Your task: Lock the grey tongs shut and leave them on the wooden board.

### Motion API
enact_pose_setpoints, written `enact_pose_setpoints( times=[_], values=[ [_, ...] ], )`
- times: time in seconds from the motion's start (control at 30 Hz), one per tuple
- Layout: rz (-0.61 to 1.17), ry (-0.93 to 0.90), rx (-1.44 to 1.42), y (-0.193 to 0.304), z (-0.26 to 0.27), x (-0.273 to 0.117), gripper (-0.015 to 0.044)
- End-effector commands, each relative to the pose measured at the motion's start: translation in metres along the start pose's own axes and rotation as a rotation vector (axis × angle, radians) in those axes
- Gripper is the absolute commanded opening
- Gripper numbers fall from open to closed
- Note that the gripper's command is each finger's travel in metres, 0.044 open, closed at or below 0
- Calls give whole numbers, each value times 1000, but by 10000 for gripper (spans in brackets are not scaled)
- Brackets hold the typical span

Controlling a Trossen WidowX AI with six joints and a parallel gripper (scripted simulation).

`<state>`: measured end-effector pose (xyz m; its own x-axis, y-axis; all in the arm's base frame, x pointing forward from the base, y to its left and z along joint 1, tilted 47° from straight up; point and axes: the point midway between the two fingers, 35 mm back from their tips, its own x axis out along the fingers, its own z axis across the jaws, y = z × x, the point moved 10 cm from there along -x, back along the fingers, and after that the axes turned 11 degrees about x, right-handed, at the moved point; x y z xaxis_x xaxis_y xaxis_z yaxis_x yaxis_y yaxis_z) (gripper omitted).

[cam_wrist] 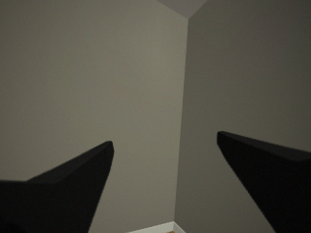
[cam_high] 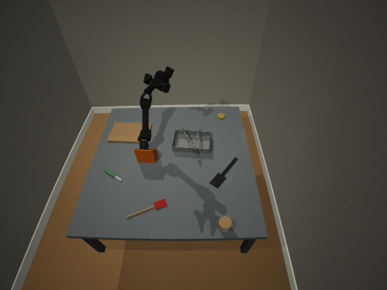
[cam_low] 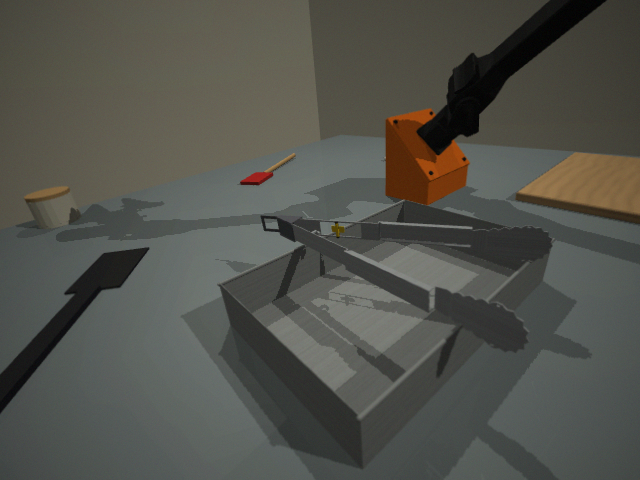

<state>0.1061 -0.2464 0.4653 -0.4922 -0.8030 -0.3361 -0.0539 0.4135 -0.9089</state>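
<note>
The grey tongs [cam_high: 188,138] [cam_low: 387,274] lie spread open across the roasting tin [cam_high: 184,150] [cam_low: 294,374]. Their hinge end [cam_low: 286,227] reaches over one long wall, and both scalloped tips reach the opposite wall. A small yellow piece [cam_low: 337,229] shows near the hinge. The wooden board [cam_high: 124,132] [cam_low: 594,180] lies behind and left of the arm's base in the top view. My gripper [cam_wrist: 165,142] is open, with nothing between its fingers. It is raised high and well away from the tongs; the wrist view shows only walls beyond the fingers.
The orange arm base [cam_high: 145,156] [cam_low: 408,170] stands between board and tin. A black spatula [cam_high: 217,180] [cam_low: 111,266], red spatula [cam_high: 159,203] [cam_low: 256,178], green-handled tool [cam_high: 109,172], wooden-lidded jar [cam_high: 225,223] [cam_low: 51,207] and yellow disc [cam_high: 221,116] also lie or stand on the table.
</note>
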Motion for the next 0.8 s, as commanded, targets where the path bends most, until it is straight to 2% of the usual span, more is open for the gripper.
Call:
enact_pose_setpoints(
  times=[0.0, 0.1, 0.33, 0.6, 0.77],
  values=[
    [0, 0, 0, 0, 0, 0, 426],
    [19, -43, -1, 3, 8, 0, 440],
    [161, -292, -17, 31, 62, -7, 440],
    [516, -597, -47, 84, 133, -29, 440],
    [804, -713, -72, 125, 169, -52, 440]
  ],
)
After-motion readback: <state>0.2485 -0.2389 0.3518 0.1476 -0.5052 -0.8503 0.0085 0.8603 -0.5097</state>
